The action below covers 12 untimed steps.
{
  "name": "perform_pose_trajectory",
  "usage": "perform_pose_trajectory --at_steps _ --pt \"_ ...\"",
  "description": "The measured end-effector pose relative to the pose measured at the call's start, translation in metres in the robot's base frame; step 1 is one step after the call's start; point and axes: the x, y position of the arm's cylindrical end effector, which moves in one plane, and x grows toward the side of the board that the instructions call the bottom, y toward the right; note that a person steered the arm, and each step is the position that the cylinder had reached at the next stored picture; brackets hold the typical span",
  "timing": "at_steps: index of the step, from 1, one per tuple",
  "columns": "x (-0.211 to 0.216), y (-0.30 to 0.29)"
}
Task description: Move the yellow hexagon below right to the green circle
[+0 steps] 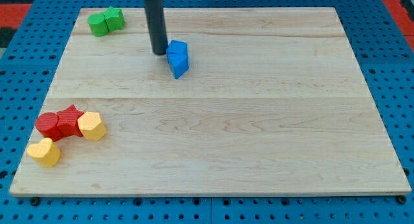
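Camera view, looking down at a pale wooden tabletop [259,133] on a blue pegboard surround. My tip [160,53], the lower end of a straight dark rod that serves as the tool, rests on the tabletop toward 11 o'clock of the board, just beside the left edge of a pair of blue wedge-like blocks [178,57]; whether it actually touches them I cannot tell. The tool is a plain rod, with nothing to open or close, and it holds nothing. The task's thing, the yellow hexagon block [92,126], lies well apart from my tip, near the board's left edge at about 8 o'clock, touching a red star-shaped block [70,120], which in turn sits against a red round block [48,125]. A yellow heart-like block [44,152] sits just below that cluster. The target, the green circle block [99,24], is at the far corner around 10 o'clock, touching a second green block [114,18] whose shape is unclear. Judging from this, the push has not yet begun; the approach step is in hand. The next move calls for bringing my tip round to the hexagon's 7 o'clock side, clear of the red star, then pushing it up toward a spot at 4 o'clock of the green circle.
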Motion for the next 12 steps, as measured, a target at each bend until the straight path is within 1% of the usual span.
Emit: perform_pose_trajectory --at_steps 1,2,3,4,5,6,9,10,12 --pt "0.060 0.009" --pt "0.133 0.009" --pt "0.227 -0.020" --pt "0.267 -0.103" --pt "0.262 -0.139" --pt "0.259 -0.206" --pt "0.243 -0.194" --pt "0.219 -0.176" --pt "0.158 -0.084"
